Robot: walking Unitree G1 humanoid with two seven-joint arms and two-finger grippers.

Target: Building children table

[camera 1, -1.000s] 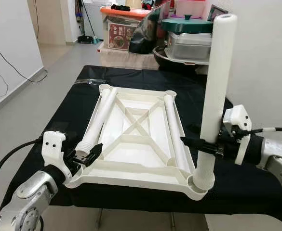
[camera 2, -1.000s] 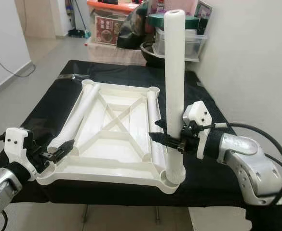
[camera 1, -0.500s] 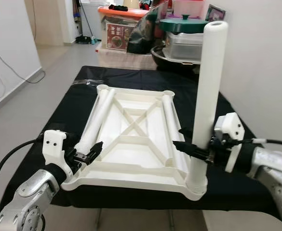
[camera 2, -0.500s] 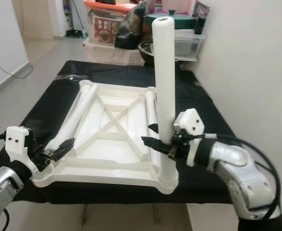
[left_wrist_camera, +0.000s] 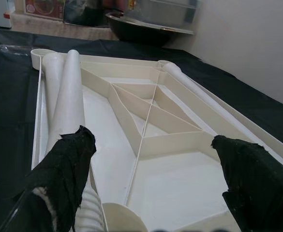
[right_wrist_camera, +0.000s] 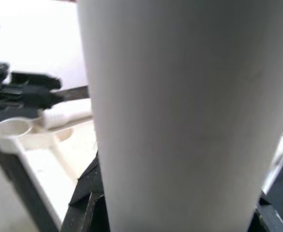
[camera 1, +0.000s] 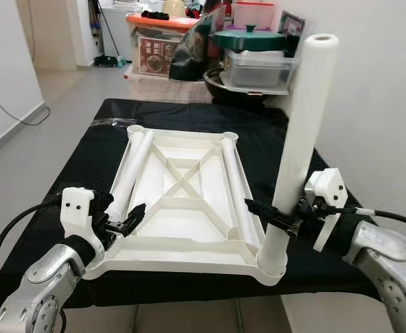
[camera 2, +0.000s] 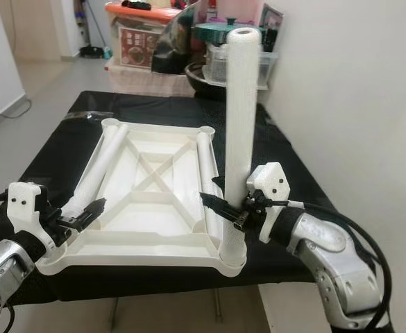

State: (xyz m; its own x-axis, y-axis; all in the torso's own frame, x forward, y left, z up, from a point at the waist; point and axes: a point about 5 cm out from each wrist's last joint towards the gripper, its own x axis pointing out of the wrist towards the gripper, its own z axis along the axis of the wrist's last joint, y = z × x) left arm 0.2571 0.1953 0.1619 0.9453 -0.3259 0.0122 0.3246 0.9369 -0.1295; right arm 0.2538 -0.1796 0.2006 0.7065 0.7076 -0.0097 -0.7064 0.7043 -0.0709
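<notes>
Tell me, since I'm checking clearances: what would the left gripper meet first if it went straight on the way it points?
Probably the ribbed end of the loose white plastic table leg lying in the upturned white tabletop; the left gripper sits open just before it, though depth is unclear.

Right hand (camera 1: 275,218) clamped shut (arm extended forward); left hand (camera 1: 128,220) spread.

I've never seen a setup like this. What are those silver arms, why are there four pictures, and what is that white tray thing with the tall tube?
The silver arms belong to a humanoid robot. Two pictures come from cameras in its head, two from cameras on its wrists. On the black-covered table lies an upside-down white plastic children's tabletop, ribbed underneath. Two loose white plastic tube legs lie inside it. The right gripper clamps a third white leg standing upright in the near right corner socket. The left gripper sits open at the near left corner, above one lying leg's ribbed end.
</notes>
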